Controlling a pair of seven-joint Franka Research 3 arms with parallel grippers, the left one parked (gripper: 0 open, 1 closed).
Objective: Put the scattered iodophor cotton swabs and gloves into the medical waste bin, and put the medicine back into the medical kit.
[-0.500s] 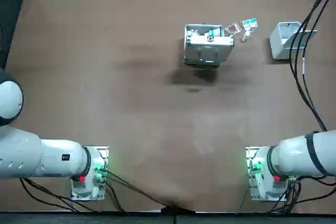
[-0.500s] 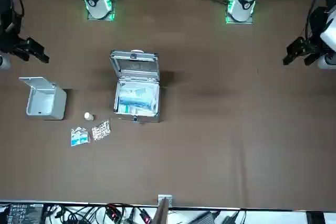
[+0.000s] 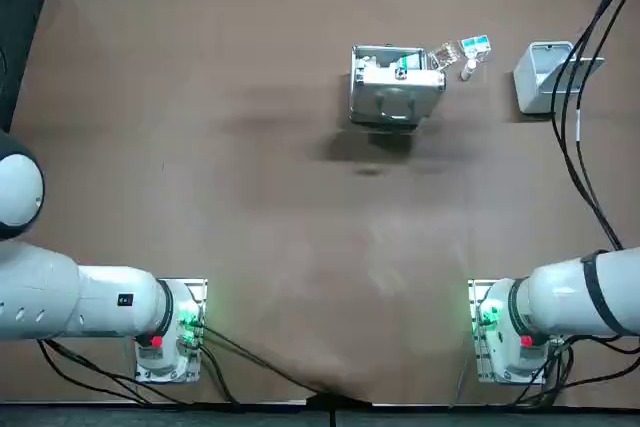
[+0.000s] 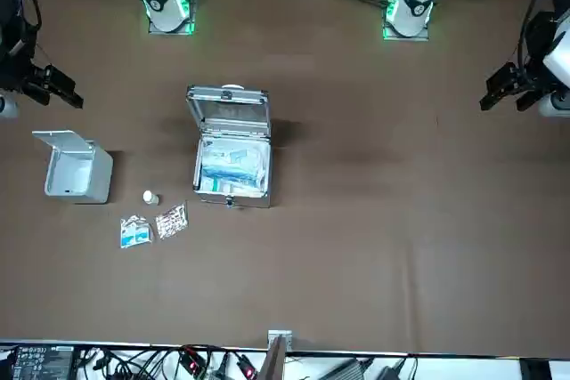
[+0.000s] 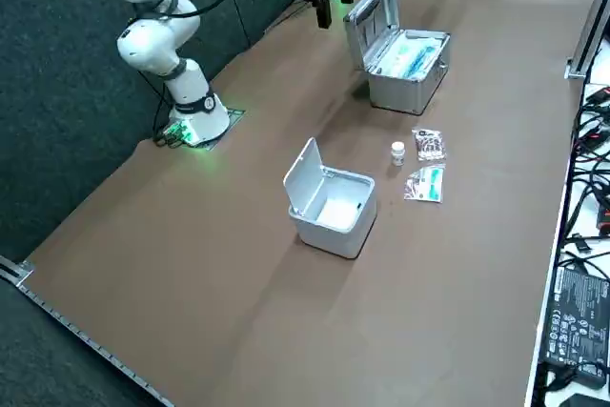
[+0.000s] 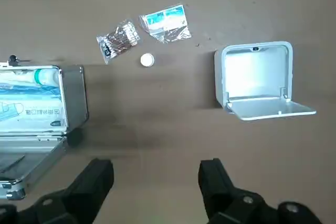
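Aloft, right gripper (image 6: 156, 166) spread apart over brown table (image 6: 157, 124) near open waste bin (image 6: 254, 72), cables (image 4: 205, 364) along edge.

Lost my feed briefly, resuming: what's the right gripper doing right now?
Right gripper: open, holding nothing, hovering high between the medical kit and the waste bin.

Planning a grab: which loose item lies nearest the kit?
The brownish packet, by the kit's corner; bottle and blue packet lie farther. Right hand hovers open overhead.
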